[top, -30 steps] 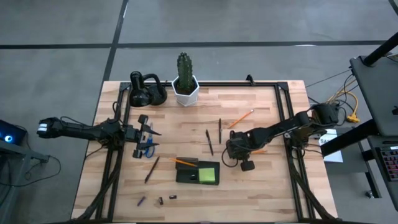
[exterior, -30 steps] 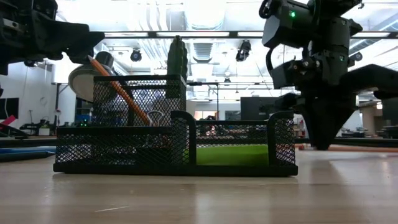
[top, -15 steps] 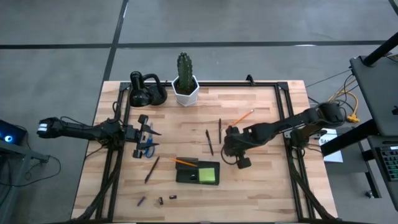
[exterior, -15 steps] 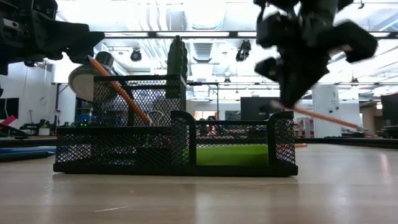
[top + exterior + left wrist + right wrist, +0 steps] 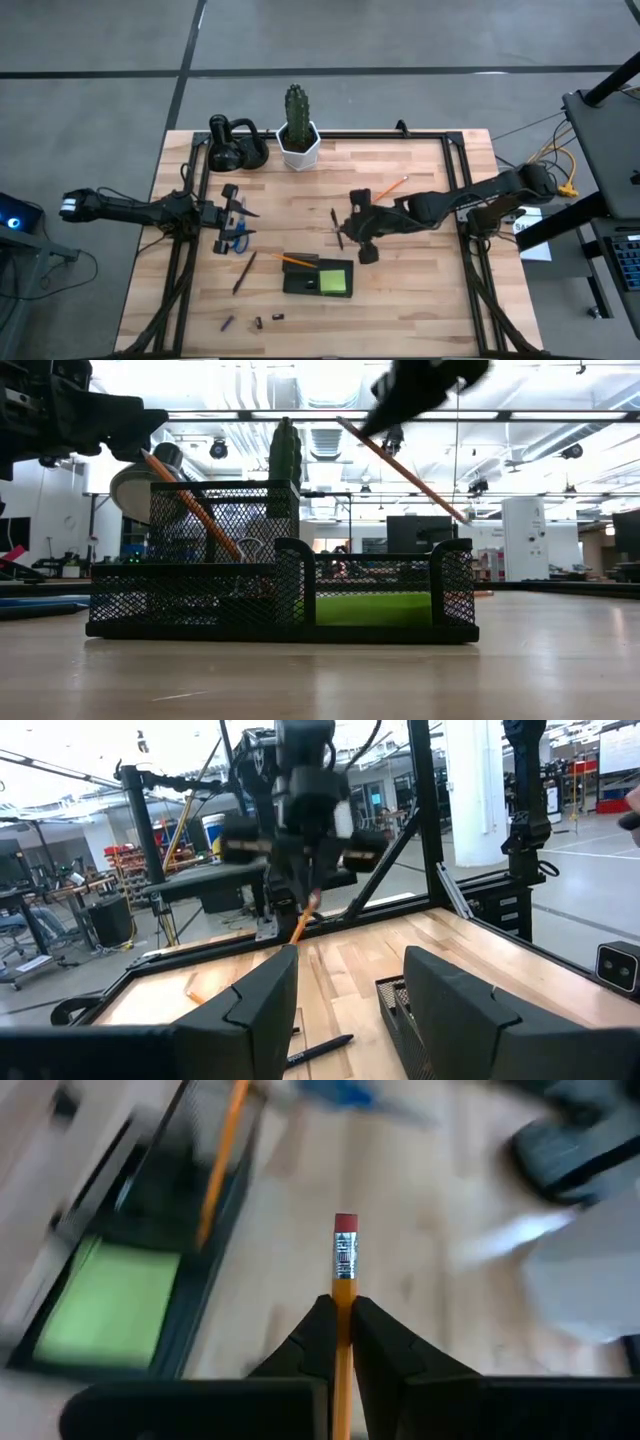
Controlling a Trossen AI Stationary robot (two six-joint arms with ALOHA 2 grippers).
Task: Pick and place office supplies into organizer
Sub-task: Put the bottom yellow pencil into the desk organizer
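Note:
My right gripper (image 5: 350,225) hangs above the table's middle, just beyond the organizer (image 5: 318,276), and is shut on an orange pencil (image 5: 405,465). The black mesh organizer holds a lime-green sticky-note pad (image 5: 335,281) and another pencil (image 5: 293,260), which leans on its rim. A third pencil (image 5: 386,189), two dark pens (image 5: 336,224) (image 5: 244,272) and the blue-handled scissors (image 5: 238,241) lie flat on the table. Small dark clips (image 5: 257,323) sit near the front edge. My left gripper (image 5: 345,1005) waits open at the table's left, nothing between its fingers. My right gripper pinches the orange pencil between its two fingers (image 5: 318,1335), a short way back from the eraser end (image 5: 344,1285). The eraser (image 5: 345,1223) sticks out past the fingertips. The pencil is lifted clear and slants, its pointed end (image 5: 465,515) lower and toward the table's right.
A white pot with a cactus (image 5: 298,140) and a black rounded gadget (image 5: 236,146) stand at the far edge. A black frame (image 5: 455,180) runs along the table's sides. Bare wood lies at the near right.
My right gripper has risen from the table with the pencil and gone toward the table's left, tipping from pointing down to a slant. The pencil, lying low at first, has come off the table and now hangs clear above the organizer's height.

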